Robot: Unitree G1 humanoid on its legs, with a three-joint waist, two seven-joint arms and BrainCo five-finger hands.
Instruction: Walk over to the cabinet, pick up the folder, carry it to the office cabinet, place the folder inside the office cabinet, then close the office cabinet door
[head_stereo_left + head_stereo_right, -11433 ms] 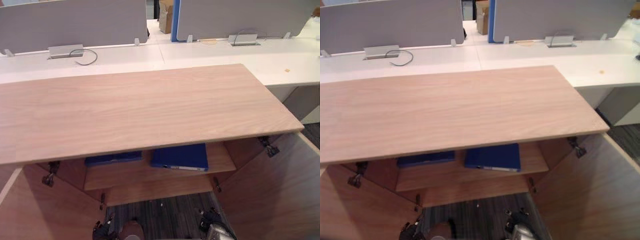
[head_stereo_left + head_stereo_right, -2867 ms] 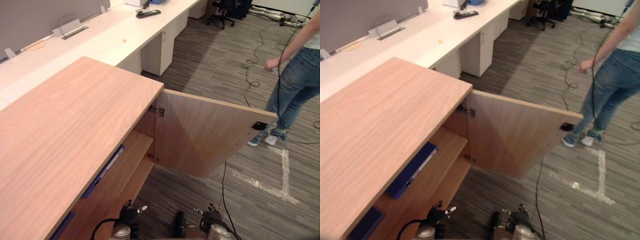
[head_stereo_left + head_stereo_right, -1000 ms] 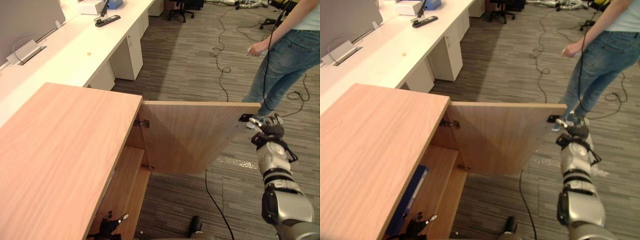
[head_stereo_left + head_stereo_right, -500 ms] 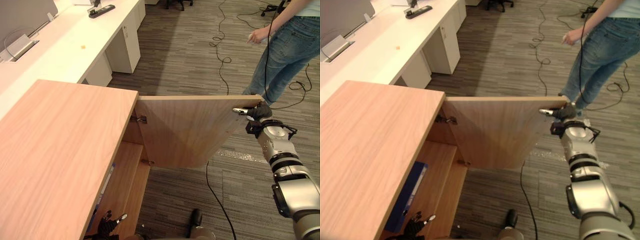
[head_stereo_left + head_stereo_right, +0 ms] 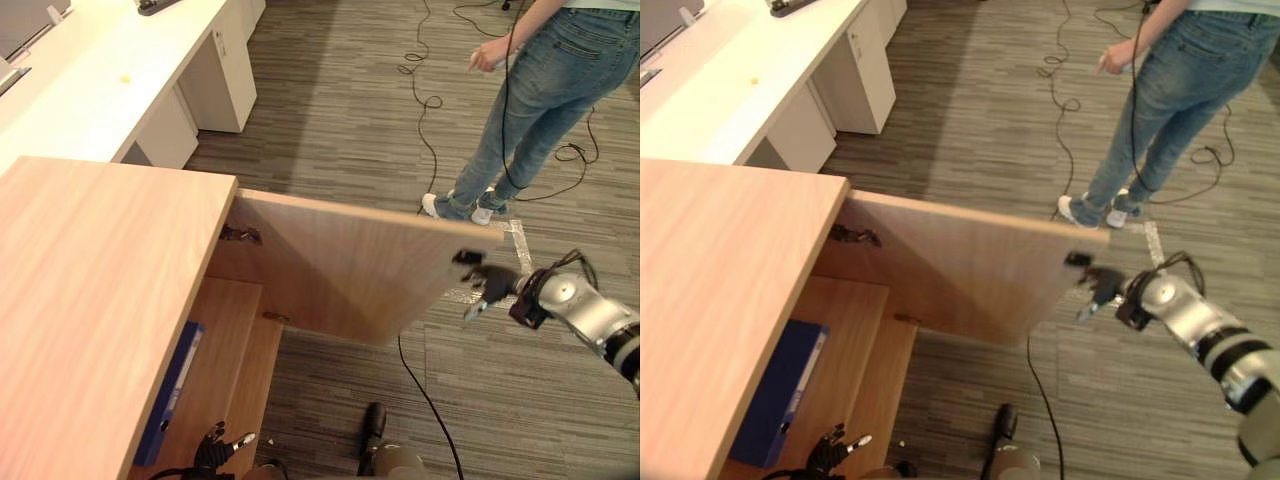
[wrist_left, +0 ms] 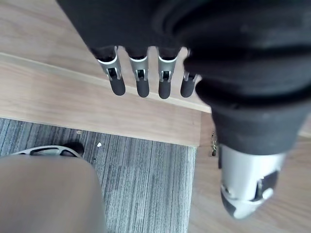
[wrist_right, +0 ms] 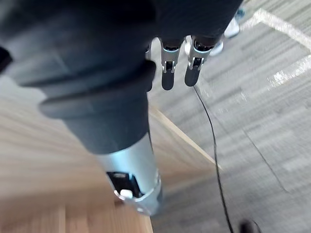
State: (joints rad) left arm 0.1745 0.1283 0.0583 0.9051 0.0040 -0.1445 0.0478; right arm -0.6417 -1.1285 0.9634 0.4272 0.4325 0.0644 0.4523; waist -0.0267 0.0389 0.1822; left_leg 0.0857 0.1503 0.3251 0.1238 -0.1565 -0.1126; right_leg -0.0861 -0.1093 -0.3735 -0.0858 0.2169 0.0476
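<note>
Left eye view: office cabinet at left; its right door stands swung out to the right.
Folder position: blue folder lies flat on the shelf inside the office cabinet, under the top, in neither hand.
Folder axis: long axis runs near-to-far along the shelf's front edge; the spine with its pale strip faces the opening, to the right.
Right hand: right hand sits at the door's free edge, just beside the dark fitting; fingers straight and apart, holding nothing. Contact with the door not clear.
Left hand: left hand hangs low at the near cabinet front, fingers straight and relaxed, empty.
Step in hand (judged): placing looks done; closing the door remains.
How to do it well (judged): lay flat fingers on the door's outer face near the free edge for leverage, push in an arc toward the cabinet, and keep fingertips out of the closing gap. Move the left hand out of the door's path.
Risk (judged): a spine jutting past the shelf edge would stop the door.
Bystander: person stands far right, well apart from the door.
</note>
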